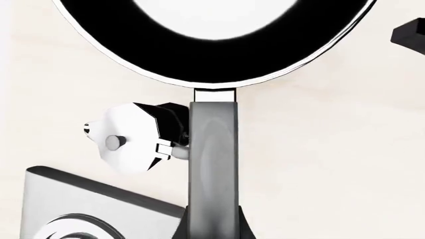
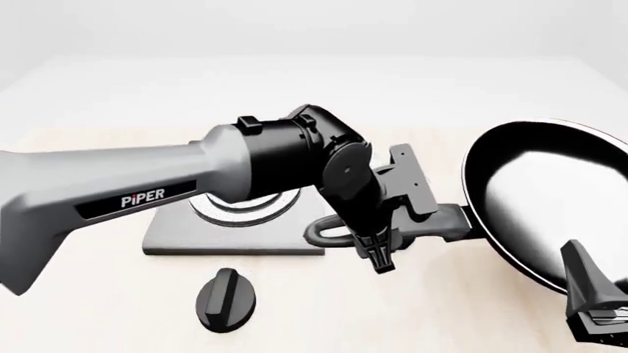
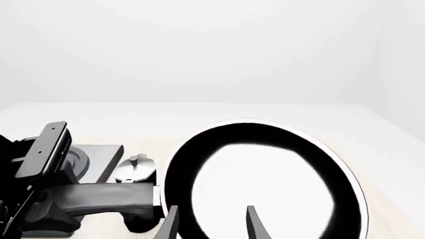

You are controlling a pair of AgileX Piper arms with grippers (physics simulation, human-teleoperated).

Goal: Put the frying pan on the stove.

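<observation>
The frying pan [image 2: 549, 193] is glossy black with a pale glare inside and sits right of the stove [image 2: 235, 234]. Its grey handle [image 2: 334, 232] reaches left to the stove's right edge. My left gripper [image 2: 387, 246] is shut on that handle. In the left wrist view the handle [image 1: 212, 159] runs between the fingers [image 1: 247, 228] up to the pan [image 1: 219, 59], with a stove corner [image 1: 79, 209] beside it. My right gripper [image 2: 592, 305] is open at the pan's near rim. In the right wrist view its fingers [image 3: 256, 224] stand in front of the pan [image 3: 259, 184].
A black oval knob [image 2: 226, 298] lies in front of the stove. A black-and-silver moka pot [image 1: 139, 137] stands beside the pan's handle, also seen as a moka pot [image 3: 136, 169] next to the stove [image 3: 99, 157]. My left arm [image 2: 147, 184] crosses above the stove.
</observation>
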